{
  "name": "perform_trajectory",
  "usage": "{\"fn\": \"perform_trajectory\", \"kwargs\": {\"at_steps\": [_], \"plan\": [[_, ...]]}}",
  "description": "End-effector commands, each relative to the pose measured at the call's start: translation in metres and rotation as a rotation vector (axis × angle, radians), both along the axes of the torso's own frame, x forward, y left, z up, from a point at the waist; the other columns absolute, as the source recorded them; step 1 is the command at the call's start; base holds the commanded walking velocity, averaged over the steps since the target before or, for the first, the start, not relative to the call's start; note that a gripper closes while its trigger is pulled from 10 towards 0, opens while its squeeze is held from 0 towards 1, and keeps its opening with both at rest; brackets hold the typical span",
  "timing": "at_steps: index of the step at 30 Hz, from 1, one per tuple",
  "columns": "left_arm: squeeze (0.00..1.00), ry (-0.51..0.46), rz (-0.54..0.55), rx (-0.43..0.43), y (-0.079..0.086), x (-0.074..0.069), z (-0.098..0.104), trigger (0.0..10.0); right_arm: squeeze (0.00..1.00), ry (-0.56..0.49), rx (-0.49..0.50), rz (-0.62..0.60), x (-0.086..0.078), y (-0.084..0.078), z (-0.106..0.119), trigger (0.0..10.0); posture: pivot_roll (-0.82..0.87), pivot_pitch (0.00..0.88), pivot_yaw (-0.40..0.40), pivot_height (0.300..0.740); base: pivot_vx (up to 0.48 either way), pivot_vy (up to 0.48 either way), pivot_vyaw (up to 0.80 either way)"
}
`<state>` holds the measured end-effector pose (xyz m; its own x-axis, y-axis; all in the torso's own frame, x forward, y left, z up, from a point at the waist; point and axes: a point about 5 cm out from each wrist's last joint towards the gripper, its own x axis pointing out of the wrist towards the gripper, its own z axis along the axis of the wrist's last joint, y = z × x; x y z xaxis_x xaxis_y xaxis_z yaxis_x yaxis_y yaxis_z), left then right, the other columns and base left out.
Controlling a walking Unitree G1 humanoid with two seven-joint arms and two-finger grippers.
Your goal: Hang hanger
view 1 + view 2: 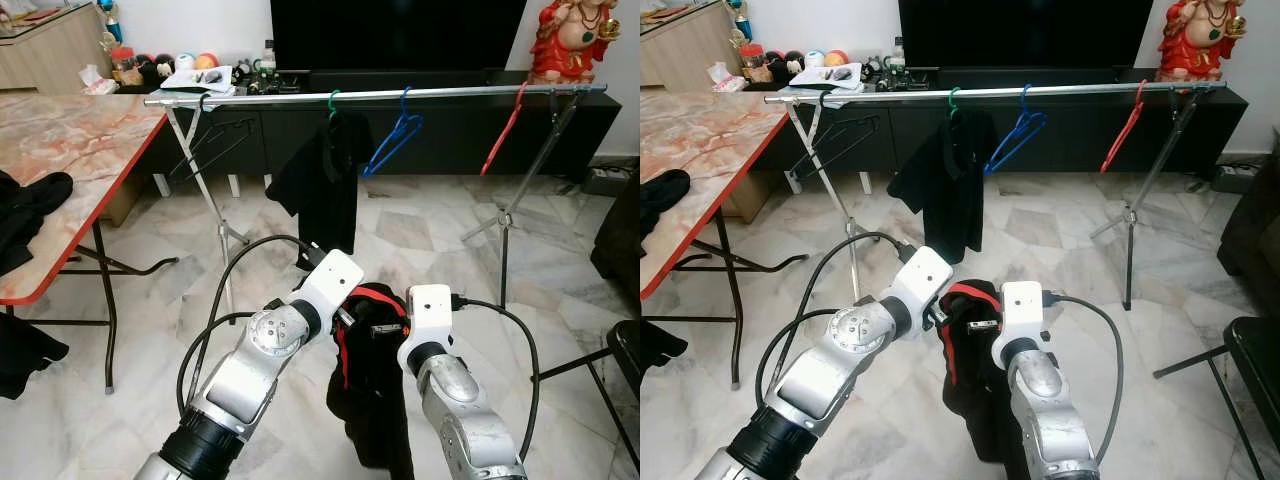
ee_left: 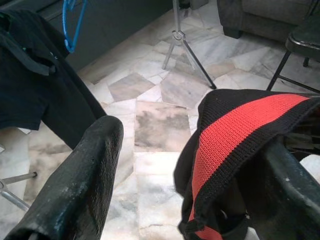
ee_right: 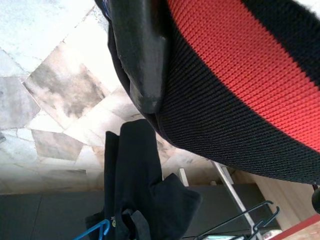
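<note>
My arms are silver, and my black fingers (image 2: 75, 190) stand out against a black garment (image 1: 370, 400) with a red knitted band at its collar. On the silver rail (image 1: 400, 95) hang a green hanger (image 1: 333, 100) carrying a black shirt (image 1: 322, 180), a blue hanger (image 1: 395, 135), a red hanger (image 1: 503, 130) and black wire hangers (image 1: 215, 140). The desk (image 1: 70, 150) is pinkish marble edged in red. The floor (image 1: 420, 230) is grey-white marble.

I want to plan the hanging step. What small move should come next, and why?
Probably raise the black-and-red garment toward the rail. Only the right gripper holds it, low, well below the rail; the gap beside the blue hanger looks free.
</note>
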<state>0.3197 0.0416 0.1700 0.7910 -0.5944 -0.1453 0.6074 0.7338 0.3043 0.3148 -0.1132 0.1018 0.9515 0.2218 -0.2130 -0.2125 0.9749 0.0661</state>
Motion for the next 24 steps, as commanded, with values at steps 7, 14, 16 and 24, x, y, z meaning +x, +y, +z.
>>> {"fn": "perform_trajectory", "kwargs": {"at_steps": [7,14,16,24], "plan": [[0.00,-0.016,-0.002,0.020,-0.0012,0.0017,0.0011,0.0,0.00,-0.038,0.007,0.018,-0.0002,0.0034,0.0112,0.0,0.10,0.064,0.016,0.740,0.000,0.000,0.00],[0.00,-0.019,-0.008,0.020,-0.0024,0.0024,0.0012,0.0,0.00,-0.037,0.009,0.027,0.0000,0.0050,0.0123,0.0,0.10,0.061,0.014,0.740,0.000,0.000,0.00],[0.00,-0.019,-0.011,0.020,-0.0029,0.0024,0.0011,0.0,0.00,-0.036,0.009,0.028,-0.0001,0.0051,0.0119,0.0,0.10,0.061,0.015,0.740,0.000,0.000,0.00],[0.00,-0.015,-0.022,0.026,-0.0034,0.0020,0.0001,0.0,0.00,-0.035,0.006,0.028,-0.0002,0.0054,0.0115,0.0,0.10,0.061,0.015,0.740,0.000,0.000,0.00]]}}
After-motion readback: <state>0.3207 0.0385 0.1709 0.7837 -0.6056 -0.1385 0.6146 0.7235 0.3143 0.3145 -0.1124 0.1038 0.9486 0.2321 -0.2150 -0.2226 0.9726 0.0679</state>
